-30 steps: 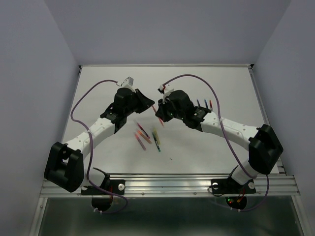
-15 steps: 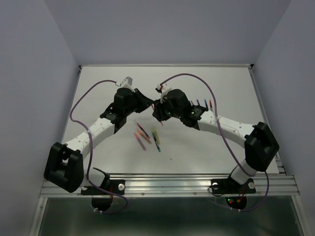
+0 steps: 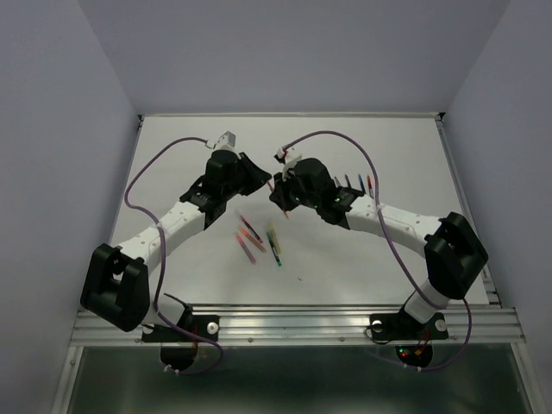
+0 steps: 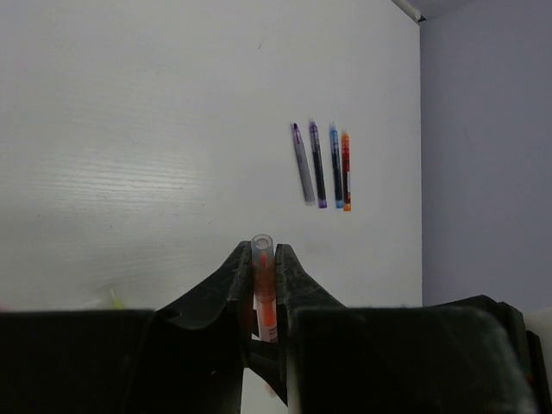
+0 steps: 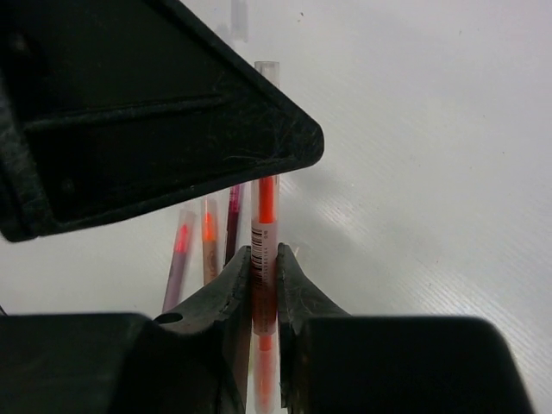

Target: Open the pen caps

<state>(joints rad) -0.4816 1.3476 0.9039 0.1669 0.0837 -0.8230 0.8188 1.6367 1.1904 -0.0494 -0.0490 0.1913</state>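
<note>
we see the matte black body of the left gripper (image 4: 263,261) blocking part of the slim orange pen (image 5: 266,200) from the right wrist. both it and the right gripper (image 5: 264,261) clamp that pen (held off the white table (image 3: 345,259)), its long axis spanning them, its clear tubular cap (image 4: 262,244) poking past the left fingers (image 4: 231,278). loose pens (image 3: 257,237) lie beneath, and a row of four pens (image 4: 323,164) lies nearby.

Both arms lean in over the white desk (image 3: 397,147), and the left hand (image 3: 261,178) and right hand (image 3: 278,195) meet almost tip to tip, a sliver of red pen (image 3: 270,185) between them. Nearer the bases lies a scatter of loose pens (image 3: 259,237), pink, orange and green. A short row of pens (image 3: 358,182) sits just beside the right forearm. Purple cables (image 3: 162,156) loop off each arm.
</note>
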